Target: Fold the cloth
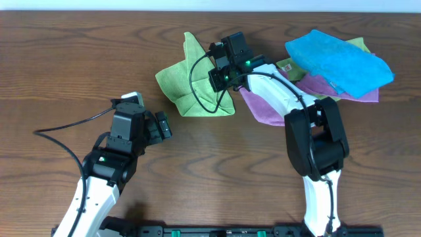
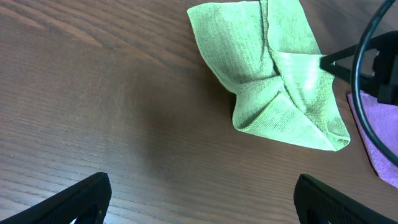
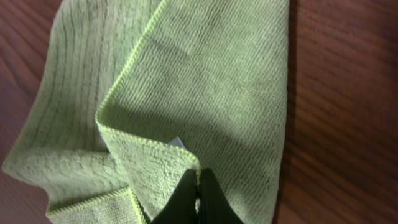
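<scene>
Overhead, the crumpled lime-green microfibre cloth [image 1: 179,82] on the brown wooden table [image 1: 66,66] is seen pinched by the right tool [image 3: 199,190], the left tool [image 1: 163,125] spread; its hem is best drawn low and slowly across.

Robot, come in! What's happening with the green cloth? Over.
Right gripper shut on the cloth, at its edge. Left gripper open, clear of it. Cloth rumpled, not flat. Purple cloth close beside.

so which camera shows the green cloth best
The left wrist view: the green cloth is large, with its folds clear and only its top edge cropped. The right wrist view shows only a close patch, pinched in the shut right gripper. Overhead shows it small, partly under that gripper.
</scene>
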Tool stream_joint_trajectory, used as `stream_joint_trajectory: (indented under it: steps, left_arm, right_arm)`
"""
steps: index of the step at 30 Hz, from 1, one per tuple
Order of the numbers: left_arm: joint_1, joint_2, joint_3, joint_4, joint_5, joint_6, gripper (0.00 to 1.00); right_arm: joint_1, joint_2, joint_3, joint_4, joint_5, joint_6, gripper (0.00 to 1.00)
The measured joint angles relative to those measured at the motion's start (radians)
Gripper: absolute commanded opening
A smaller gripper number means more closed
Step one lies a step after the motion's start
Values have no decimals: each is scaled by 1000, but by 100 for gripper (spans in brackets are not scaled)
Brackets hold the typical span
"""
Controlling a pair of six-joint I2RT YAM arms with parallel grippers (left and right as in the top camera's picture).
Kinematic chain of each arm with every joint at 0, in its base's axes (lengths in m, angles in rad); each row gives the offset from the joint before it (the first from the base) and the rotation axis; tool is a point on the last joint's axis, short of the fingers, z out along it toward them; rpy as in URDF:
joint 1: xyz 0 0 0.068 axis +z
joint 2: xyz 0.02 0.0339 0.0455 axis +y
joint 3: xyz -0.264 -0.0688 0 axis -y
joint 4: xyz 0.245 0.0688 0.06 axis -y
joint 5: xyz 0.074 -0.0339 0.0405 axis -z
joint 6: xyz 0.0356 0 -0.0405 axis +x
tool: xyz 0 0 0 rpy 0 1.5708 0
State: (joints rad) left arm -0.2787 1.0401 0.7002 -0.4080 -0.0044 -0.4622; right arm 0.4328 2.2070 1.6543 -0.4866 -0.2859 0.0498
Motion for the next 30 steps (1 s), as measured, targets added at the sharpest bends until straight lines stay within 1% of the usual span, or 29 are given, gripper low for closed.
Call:
stream_joint_trajectory:
  steps: [5, 10, 14, 21, 27, 30]
  left_arm:
    - [0, 0, 0, 0, 0, 0, 95]
    - [0, 0, 0, 11, 34, -1, 95]
    - [0, 0, 0, 14, 89, -13, 95]
    - [-3, 25, 0, 16, 161, -74, 95]
    - [-33, 74, 0, 25, 190, -96, 95]
    - [-61, 106, 0, 62, 199, -116, 95]
  right_arm:
    - [0, 0, 0, -25, 2, 1, 1]
    - [0, -1, 17, -132, 4, 4, 1]
    - [-6, -38, 20, -164, 89, 4, 1]
    - [-84, -153, 40, -192, 185, 3, 1]
    - [-135, -159, 44, -232, 209, -2, 1]
    - [-137, -159, 44, -238, 216, -10, 1]
